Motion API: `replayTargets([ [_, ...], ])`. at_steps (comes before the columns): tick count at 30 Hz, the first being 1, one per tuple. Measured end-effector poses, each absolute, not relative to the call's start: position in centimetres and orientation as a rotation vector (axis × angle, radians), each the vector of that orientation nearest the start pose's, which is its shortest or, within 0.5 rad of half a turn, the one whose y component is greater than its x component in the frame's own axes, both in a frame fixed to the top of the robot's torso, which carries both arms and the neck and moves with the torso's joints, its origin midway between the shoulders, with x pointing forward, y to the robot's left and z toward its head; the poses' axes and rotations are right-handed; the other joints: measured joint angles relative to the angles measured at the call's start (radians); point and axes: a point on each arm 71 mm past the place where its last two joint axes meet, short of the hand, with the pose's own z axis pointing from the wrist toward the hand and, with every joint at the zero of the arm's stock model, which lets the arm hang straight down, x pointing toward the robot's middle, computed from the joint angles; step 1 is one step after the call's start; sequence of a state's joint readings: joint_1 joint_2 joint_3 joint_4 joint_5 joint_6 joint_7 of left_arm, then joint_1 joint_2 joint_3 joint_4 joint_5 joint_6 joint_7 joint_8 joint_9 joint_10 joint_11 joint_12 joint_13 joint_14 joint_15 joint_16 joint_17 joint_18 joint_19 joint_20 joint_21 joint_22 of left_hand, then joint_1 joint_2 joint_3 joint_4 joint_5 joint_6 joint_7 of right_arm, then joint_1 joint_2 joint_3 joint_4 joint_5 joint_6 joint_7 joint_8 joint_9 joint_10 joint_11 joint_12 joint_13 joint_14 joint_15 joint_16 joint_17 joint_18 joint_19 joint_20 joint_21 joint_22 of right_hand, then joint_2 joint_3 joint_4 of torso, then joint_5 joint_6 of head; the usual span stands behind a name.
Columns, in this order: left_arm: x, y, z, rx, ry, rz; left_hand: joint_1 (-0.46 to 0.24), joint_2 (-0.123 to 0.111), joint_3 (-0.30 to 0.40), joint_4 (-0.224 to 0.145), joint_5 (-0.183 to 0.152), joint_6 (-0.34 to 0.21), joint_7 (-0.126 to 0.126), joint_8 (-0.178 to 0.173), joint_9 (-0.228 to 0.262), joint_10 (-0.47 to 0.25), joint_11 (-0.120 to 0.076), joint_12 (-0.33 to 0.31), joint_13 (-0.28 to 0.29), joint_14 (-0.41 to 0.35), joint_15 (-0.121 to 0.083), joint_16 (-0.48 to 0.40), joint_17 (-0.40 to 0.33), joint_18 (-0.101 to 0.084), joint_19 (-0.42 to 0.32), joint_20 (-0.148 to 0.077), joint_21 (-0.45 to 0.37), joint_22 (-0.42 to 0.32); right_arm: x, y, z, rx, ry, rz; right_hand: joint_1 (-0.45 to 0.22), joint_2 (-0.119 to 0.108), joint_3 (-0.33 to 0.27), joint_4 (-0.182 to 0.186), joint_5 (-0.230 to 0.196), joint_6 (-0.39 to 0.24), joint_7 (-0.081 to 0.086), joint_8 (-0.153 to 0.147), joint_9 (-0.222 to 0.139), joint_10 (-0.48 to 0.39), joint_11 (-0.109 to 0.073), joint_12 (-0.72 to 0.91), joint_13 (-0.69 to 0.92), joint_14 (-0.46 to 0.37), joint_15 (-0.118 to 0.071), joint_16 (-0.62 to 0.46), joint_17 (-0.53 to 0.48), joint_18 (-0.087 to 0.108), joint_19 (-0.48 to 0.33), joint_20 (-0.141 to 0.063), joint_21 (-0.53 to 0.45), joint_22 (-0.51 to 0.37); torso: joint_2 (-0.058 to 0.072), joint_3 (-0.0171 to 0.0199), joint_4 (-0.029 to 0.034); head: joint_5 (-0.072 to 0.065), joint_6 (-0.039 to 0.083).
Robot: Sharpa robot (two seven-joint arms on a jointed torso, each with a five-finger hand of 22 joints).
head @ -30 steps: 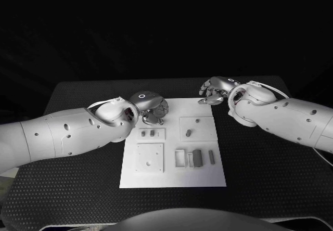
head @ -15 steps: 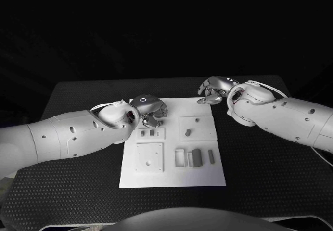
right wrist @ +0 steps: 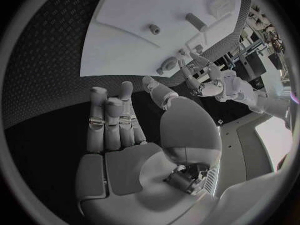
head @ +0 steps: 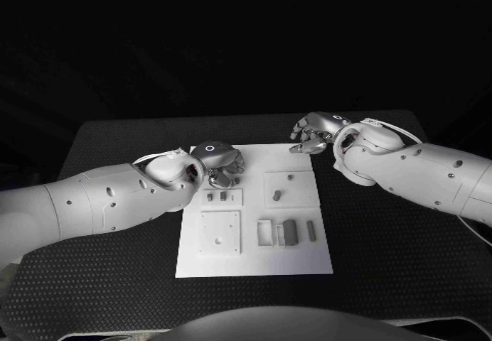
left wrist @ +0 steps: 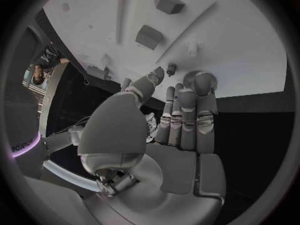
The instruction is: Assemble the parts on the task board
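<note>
— Where was the white rectangular task board (head: 257, 263) found?

— It was seen lying flat in the middle of the black textured desk (head: 113, 284), with its long sides running away from the robot. Small grey parts were carried on it: two short grey pegs (head: 216, 197) were stood side by side in a small raised plate near the far left corner, two more grey pegs were set on a square plate to their right, and a longer grey block (head: 290, 231) with a slimmer grey bar (head: 311, 229) beside it was laid to the right of the open white trays nearer the robot. A blank white square plate (head: 220, 232) was laid to the left of those trays.

— How was the silver left hand (head: 218, 162) placed?

— It was held over the far left corner of the board, just beyond the two pegs. In the left wrist view its fingers (left wrist: 187, 117) were stretched out side by side with the thumb set apart, and nothing was gripped between them; the two pegs were seen past the fingertips.

— And the silver right hand (head: 316, 132)?

— It was held above the far right edge of the board, well apart from the left hand. In the right wrist view its fingers (right wrist: 112, 122) were laid out straight, the thumb was spread to one side, and nothing was held. Whether the board was touched by it could not be told.
</note>
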State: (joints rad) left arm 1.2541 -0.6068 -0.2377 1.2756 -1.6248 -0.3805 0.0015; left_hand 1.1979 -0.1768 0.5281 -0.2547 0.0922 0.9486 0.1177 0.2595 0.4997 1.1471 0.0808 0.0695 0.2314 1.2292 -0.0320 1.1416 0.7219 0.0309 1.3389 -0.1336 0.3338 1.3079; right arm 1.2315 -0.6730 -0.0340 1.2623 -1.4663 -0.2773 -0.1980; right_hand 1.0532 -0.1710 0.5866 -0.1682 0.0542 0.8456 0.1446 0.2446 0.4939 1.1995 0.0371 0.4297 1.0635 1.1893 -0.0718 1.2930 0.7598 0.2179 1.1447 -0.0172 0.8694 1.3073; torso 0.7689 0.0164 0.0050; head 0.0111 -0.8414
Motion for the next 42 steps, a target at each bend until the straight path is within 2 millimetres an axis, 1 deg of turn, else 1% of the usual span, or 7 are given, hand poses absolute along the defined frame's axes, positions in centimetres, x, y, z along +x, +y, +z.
replayTargets([
  [7,50.8,14.6,-23.2,0.521,1.615,-0.585,0.0,0.0,0.005,0.0,0.0,0.0,0.0,0.004,-0.001,0.013,0.0,0.0,0.0,0.004,-0.004,0.008,-0.003,0.0,0.004,0.0,0.006,0.0,54.0,-19.5,-18.6,-0.078,1.688,0.466,0.0,0.0,0.0,0.0,0.0,0.0,0.0,0.0,0.0,0.0,0.0,0.0,0.0,0.0,0.0,0.0,0.0,0.0,0.0,0.0,0.0,0.0,0.0,0.0003,-0.0003,-0.001,0.0],
  [12,50.9,14.6,-23.3,0.521,1.615,-0.582,-0.001,0.001,0.008,-0.002,0.0,0.007,0.0,0.005,-0.002,0.037,-0.007,0.007,0.003,0.009,-0.009,0.016,-0.005,0.001,0.008,-0.003,0.015,0.0,54.0,-19.4,-18.6,-0.079,1.688,0.468,0.0,0.0,0.0,0.0,0.0,0.001,-0.001,0.0,0.0,0.0,0.0,0.0,0.0,0.0,0.0,0.0,0.0,0.0,0.0,0.0,0.0,0.0,0.0,0.0003,-0.0003,-0.001,-0.001],
  [25,51.1,14.5,-23.6,0.528,1.627,-0.579,-0.004,0.004,0.008,-0.002,0.0,0.007,0.0,0.008,-0.006,0.038,-0.006,0.007,0.005,0.021,-0.005,0.036,-0.006,0.001,0.012,-0.006,0.023,0.0,54.0,-19.3,-18.6,-0.08,1.688,0.47,0.0,0.0,0.0,0.0,0.0,0.001,-0.002,0.0,0.0,0.0,0.0,0.0,0.0,0.0,0.0,0.0,0.0,0.0,-0.001,0.001,0.0,0.0,0.0,-0.0002,0.0009,0.0,-0.002],
  [31,51.0,14.4,-24.2,0.531,1.641,-0.582,-0.003,0.004,0.01,-0.005,0.0,0.007,0.0,0.008,-0.007,0.04,-0.008,0.007,0.005,0.027,-0.009,0.047,-0.004,0.001,0.013,-0.006,0.029,0.0,54.0,-19.3,-18.6,-0.08,1.688,0.47,0.0,0.0,0.0,0.0,0.0,0.005,0.0,0.0,0.0,0.0,0.0,0.0,0.0,0.0,0.0,0.0,0.0,0.0,-0.001,0.001,0.0,0.0,0.0,-0.0002,0.0014,-0.002,-0.003],
  [35,50.9,14.2,-24.6,0.535,1.651,-0.584,-0.001,0.014,0.01,-0.005,0.0,0.011,0.004,0.008,-0.008,0.046,-0.008,0.007,0.006,0.027,-0.009,0.054,-0.004,0.001,0.013,-0.006,0.029,0.0,54.0,-19.3,-18.6,-0.08,1.688,0.47,0.0,0.0,0.0,0.0,0.0,0.005,-0.001,0.0,0.0,0.0,0.0,0.0,0.0,0.0,0.0,0.0,0.0,0.0,-0.001,0.002,0.0,0.0,-0.001,-0.0004,0.0014,-0.002,-0.003],
  [39,50.9,14.2,-24.8,0.536,1.656,-0.583,-0.002,0.016,0.01,-0.005,0.0,0.011,0.003,0.008,-0.008,0.048,-0.007,0.007,0.007,0.027,-0.009,0.055,-0.004,0.001,0.013,-0.005,0.035,-0.001,54.0,-19.3,-18.5,-0.081,1.688,0.47,0.0,0.0,0.0,0.0,0.0,0.005,0.0,0.0,0.0,0.0,0.0,0.0,-0.001,0.0,0.0,0.0,0.0,0.0,-0.001,0.002,0.0,0.0,-0.001,-0.0005,0.0014,-0.003,-0.003],
  [42,51.0,14.3,-24.8,0.537,1.655,-0.582,-0.003,0.027,0.01,-0.005,0.0,0.011,0.003,0.008,-0.009,0.048,-0.007,0.007,0.008,0.027,-0.009,0.059,-0.005,0.001,0.013,-0.005,0.035,-0.001,53.9,-19.3,-18.5,-0.081,1.688,0.472,0.0,0.0,0.0,0.0,0.0,0.003,0.002,0.0,0.0,0.0,0.0,0.004,-0.001,0.0,0.0,0.0,0.001,0.0,-0.001,0.002,0.0,0.0,0.0,-0.0005,0.0014,-0.004,-0.003],
])
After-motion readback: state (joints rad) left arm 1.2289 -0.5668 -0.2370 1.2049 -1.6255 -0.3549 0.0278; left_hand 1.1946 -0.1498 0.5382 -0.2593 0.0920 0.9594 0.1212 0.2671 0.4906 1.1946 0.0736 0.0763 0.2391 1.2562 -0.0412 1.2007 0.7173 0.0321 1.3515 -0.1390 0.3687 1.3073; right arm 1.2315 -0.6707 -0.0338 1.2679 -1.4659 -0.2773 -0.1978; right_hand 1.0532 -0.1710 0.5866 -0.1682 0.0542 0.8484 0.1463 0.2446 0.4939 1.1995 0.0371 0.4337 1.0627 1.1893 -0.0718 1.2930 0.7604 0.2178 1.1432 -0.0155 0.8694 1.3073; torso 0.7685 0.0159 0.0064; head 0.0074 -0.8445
